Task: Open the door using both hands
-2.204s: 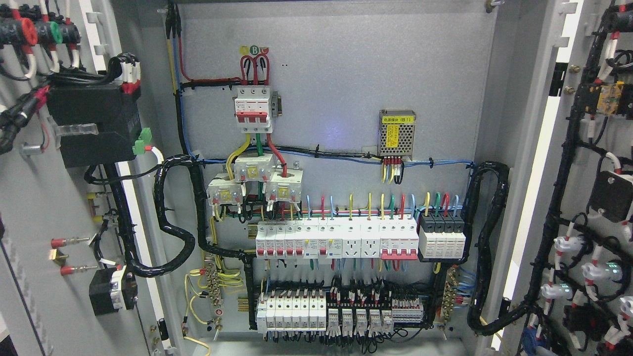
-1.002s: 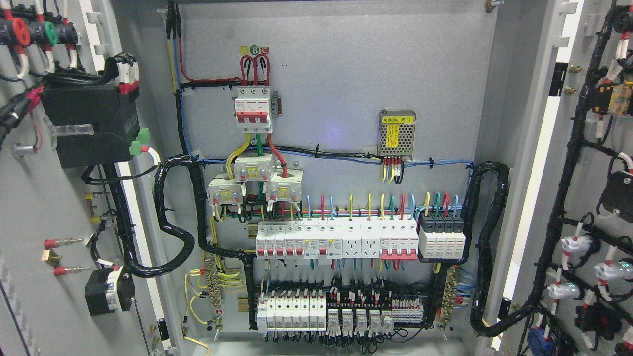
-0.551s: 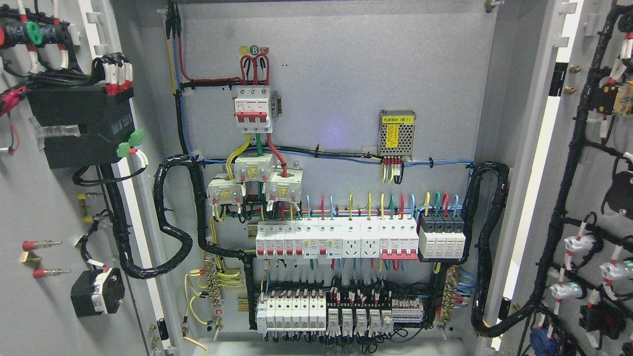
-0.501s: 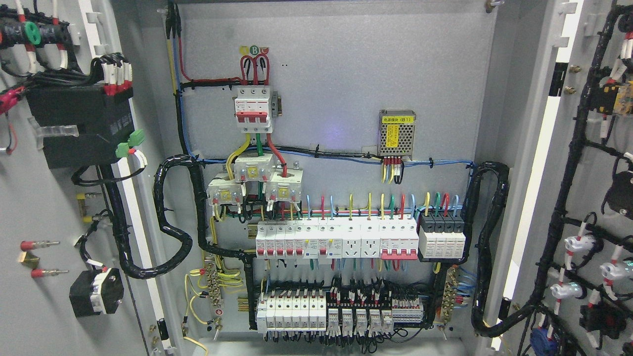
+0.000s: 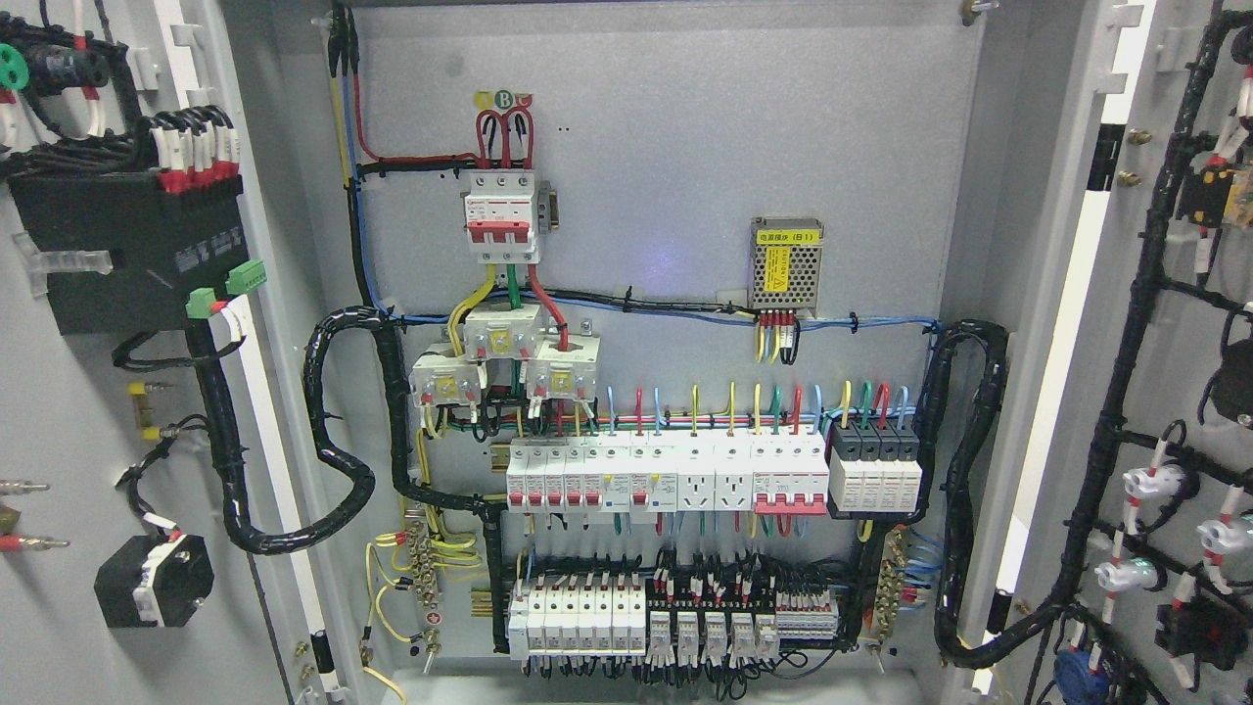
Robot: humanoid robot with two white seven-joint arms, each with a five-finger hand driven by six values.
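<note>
Both doors of the grey electrical cabinet stand swung outward. The left door shows its inner face at the picture's left, carrying a black box with red-tipped wires and a small black module. The right door shows its inner face at the right, with black cable looms and white lamp backs. Between them the back panel is fully exposed. Neither of my hands nor any arm appears in the head view.
On the back panel sit a red-and-white main breaker, a meshed power supply, and two rows of breakers and relays. Thick black corrugated conduits loop from the panel to each door.
The left door has swung further outward, its black box and fittings sliding toward the left edge. The right door has also opened a little more, its parts shifting right.
</note>
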